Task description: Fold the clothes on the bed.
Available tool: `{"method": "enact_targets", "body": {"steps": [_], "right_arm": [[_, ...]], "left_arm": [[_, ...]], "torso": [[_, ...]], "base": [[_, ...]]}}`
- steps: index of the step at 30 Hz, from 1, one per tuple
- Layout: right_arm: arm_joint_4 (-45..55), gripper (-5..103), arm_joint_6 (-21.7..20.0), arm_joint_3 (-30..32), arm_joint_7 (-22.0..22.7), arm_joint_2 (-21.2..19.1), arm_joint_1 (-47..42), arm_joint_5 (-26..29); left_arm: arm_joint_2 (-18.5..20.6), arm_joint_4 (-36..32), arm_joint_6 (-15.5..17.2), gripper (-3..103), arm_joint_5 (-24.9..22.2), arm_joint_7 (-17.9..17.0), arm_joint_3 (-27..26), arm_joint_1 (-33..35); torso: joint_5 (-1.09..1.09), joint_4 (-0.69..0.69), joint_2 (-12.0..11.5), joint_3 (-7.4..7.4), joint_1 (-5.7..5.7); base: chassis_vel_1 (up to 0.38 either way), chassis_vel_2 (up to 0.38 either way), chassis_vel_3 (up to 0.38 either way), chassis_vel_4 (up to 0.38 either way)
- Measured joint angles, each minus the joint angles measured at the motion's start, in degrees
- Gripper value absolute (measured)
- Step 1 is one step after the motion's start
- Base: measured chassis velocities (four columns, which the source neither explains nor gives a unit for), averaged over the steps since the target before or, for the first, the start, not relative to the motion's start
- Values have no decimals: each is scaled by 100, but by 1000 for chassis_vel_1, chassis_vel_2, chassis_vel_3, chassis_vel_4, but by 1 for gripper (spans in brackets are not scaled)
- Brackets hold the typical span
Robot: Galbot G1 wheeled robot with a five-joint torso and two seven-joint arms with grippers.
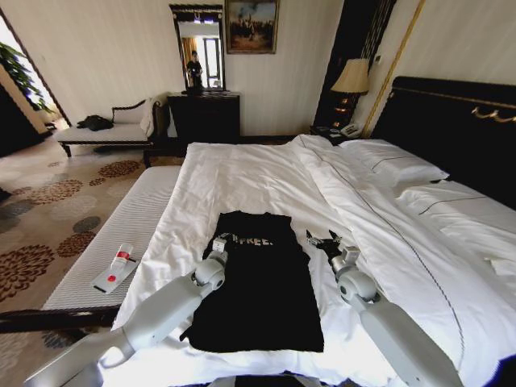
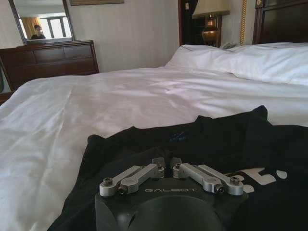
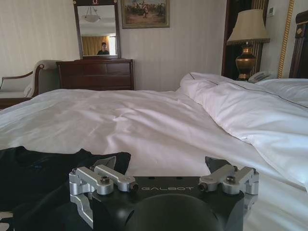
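The black T-shirt (image 1: 260, 282) lies flat, low in the middle of the head view, on the white bed (image 1: 242, 173). The left claw (image 1: 219, 244), fingers closed together, rests on its left shoulder; the right claw (image 1: 326, 242), spread wide, hovers just beside its right edge. Each should likely pinch only the shirt, not the sheet. Readable: "FREE" on the chest, "GALBOT" on both claws.

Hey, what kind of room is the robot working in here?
Likely a hotel bedroom: a large bed with white bedding and a dark headboard, a bedside lamp beside a phone, and a dark dresser under a mirror.
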Motion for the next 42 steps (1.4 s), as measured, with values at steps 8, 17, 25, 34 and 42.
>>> {"method": "enact_targets", "body": {"steps": [8,17,25,34,42], "right_arm": [[-62,100,0,-57,-8,-34,71,13],[-64,100,-22,-165,-13,8,190,104],[-69,100,-40,-176,-5,24,215,200],[109,100,-429,-138,218,-6,343,1277],[264,100,-829,-121,567,-76,565,1754]], "left_arm": [[117,-24,9,-1,12,-36,51,86],[429,-404,108,34,27,26,24,194],[803,-792,18,62,60,277,-97,345],[826,-660,-34,98,-617,283,-897,373],[885,-244,-44,100,-1270,629,-1124,22]], "torso": [[-1,1,0,0,0],[-1,1,0,0,0],[-2,0,0,0,0],[-2,0,0,0,0],[-2,0,0,0,0]], "base": [[0,0,0,0],[0,0,0,0],[0,0,0,0],[0,0,0,0],[0,0,0,0]]}}
